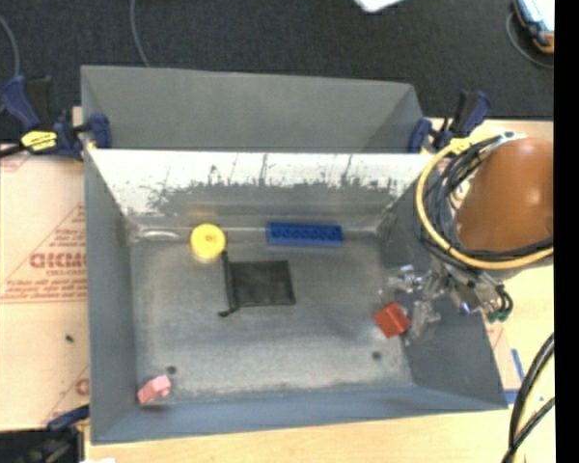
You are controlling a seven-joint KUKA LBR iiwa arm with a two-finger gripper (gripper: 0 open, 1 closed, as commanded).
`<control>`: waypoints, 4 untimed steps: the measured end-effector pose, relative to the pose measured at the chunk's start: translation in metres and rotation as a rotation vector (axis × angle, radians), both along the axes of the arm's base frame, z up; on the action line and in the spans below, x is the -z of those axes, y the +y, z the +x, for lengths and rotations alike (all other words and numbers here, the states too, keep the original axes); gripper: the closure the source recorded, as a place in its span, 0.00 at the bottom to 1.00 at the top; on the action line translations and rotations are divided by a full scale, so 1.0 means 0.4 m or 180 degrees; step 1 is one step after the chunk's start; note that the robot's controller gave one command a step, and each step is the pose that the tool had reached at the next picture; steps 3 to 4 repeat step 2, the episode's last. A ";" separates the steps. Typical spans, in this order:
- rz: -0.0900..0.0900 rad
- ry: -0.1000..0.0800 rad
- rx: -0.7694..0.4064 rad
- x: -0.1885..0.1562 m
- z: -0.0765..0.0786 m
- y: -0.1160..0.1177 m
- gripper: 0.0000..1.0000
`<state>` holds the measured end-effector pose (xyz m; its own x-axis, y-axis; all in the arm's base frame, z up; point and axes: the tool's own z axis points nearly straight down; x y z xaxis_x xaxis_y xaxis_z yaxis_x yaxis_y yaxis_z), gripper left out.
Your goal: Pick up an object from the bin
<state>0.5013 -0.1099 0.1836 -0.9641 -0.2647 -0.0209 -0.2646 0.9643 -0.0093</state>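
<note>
A yellow cap (207, 241) lies left of a blue brick (305, 231); a black pad (260, 285) sits just below them, a pink scrap (154, 389) well apart at lower left

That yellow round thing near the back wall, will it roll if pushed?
The yellow thing looks like a short disc resting flat, so it would probably slide, not roll. Tipped on edge, it could roll. It seems rigid and likely light.
</note>
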 end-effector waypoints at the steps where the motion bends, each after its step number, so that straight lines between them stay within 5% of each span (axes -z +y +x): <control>1: -0.0002 -0.0007 -0.0067 0.058 -0.016 -0.069 1.00; 4: -0.0002 -0.0005 -0.0070 0.073 -0.018 -0.078 1.00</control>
